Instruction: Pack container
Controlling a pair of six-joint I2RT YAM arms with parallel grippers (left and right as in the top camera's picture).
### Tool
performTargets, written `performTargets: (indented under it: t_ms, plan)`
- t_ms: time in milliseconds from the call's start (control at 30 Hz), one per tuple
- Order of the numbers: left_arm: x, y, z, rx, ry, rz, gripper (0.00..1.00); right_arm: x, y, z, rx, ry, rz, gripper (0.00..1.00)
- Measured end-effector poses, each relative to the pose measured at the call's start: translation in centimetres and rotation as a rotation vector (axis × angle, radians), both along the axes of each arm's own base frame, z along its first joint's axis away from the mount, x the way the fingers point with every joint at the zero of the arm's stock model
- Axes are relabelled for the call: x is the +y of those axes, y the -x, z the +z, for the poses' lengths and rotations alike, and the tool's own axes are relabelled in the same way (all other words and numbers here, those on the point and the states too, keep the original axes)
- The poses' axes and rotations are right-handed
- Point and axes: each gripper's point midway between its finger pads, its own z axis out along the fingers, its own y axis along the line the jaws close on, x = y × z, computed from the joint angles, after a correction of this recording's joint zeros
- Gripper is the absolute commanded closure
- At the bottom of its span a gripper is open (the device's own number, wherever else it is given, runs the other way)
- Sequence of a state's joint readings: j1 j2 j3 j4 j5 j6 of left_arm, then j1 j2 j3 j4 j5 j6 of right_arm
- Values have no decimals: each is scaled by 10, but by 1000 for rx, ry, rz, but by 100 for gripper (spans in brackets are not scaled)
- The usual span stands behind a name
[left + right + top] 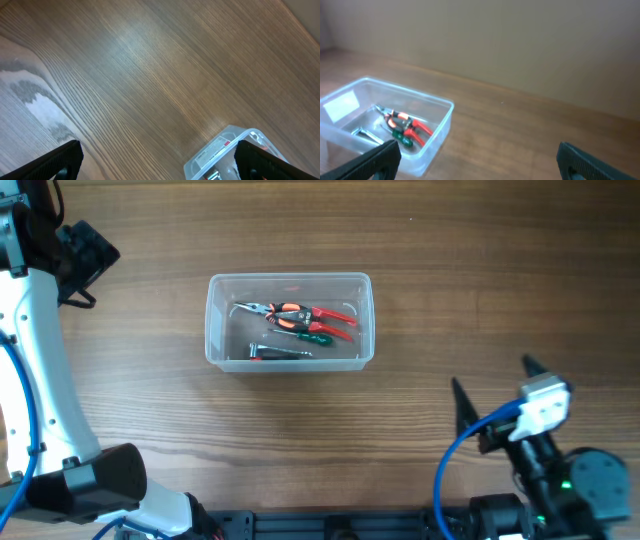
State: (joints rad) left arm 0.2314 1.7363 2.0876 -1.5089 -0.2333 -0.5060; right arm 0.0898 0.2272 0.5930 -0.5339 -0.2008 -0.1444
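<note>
The container is a clear plastic tub in the middle of the table. Inside it lie red-handled pliers, a green-handled screwdriver and a small metal tool. My left gripper is at the far left, well away from the tub, open and empty; a corner of the container shows at the lower right of its view. My right gripper is at the front right, open and empty. Its view shows the container at the left with the pliers inside.
Bare wooden table surrounds the tub. The left arm's white links run down the left side. The right arm's base sits at the front right edge.
</note>
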Motion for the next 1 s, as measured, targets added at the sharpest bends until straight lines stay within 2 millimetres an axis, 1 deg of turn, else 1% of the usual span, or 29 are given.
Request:
performTargets:
  t_ms: [67, 167, 233, 500, 700, 800, 867, 1000]
  plan:
    - [0, 0, 0, 0, 0, 0, 0, 3, -4, -27, 20, -1, 17, 0]
    - [0, 0, 0, 0, 0, 0, 0, 7, -6, -62, 61, -3, 39, 0]
    - [0, 0, 0, 0, 0, 0, 0, 10, -6, -81, 77, -5, 53, 0]
    - [0, 0, 0, 0, 0, 0, 0, 12, -5, -104, 78, -7, 67, 0]
    - [0, 0, 0, 0, 0, 0, 0, 12, -7, -127, 128, -5, 67, 0]
    - [0, 0, 0, 0, 0, 0, 0, 12, -8, -143, 163, -3, 67, 0]
    - [0, 0, 0, 0, 0, 0, 0, 12, -8, -146, 168, -2, 66, 0]
    - [0, 0, 0, 0, 0, 0, 0, 12, -8, -144, 161, -3, 67, 0]
